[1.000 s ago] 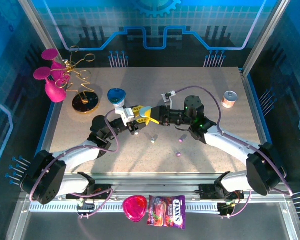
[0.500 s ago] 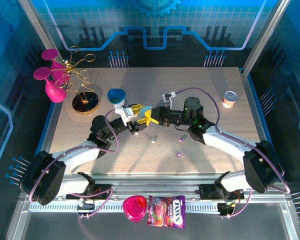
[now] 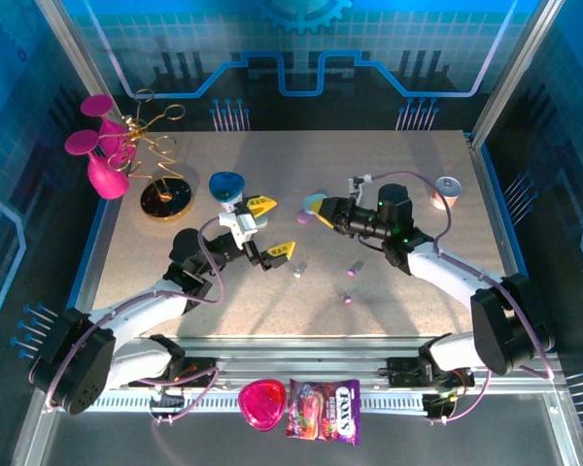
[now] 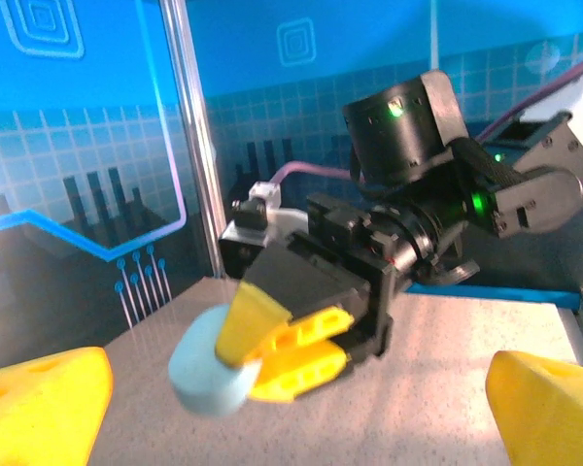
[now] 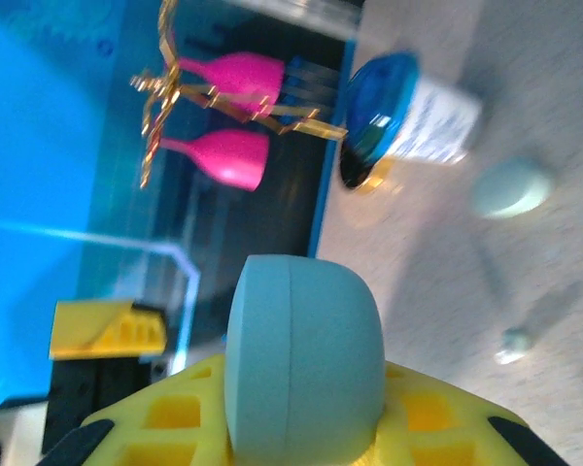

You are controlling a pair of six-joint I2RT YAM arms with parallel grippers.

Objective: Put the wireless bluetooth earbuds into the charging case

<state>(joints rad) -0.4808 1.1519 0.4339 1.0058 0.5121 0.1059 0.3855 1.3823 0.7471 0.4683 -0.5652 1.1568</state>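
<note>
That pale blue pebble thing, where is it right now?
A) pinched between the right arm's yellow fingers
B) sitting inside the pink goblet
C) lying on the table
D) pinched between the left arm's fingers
A: the right gripper is shut on the pale blue case, while the left gripper stands wide open with nothing in it.

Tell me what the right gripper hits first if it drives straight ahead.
Likely the open left gripper's far finger, just ahead of the light-blue case it carries; relative height is unclear.
</note>
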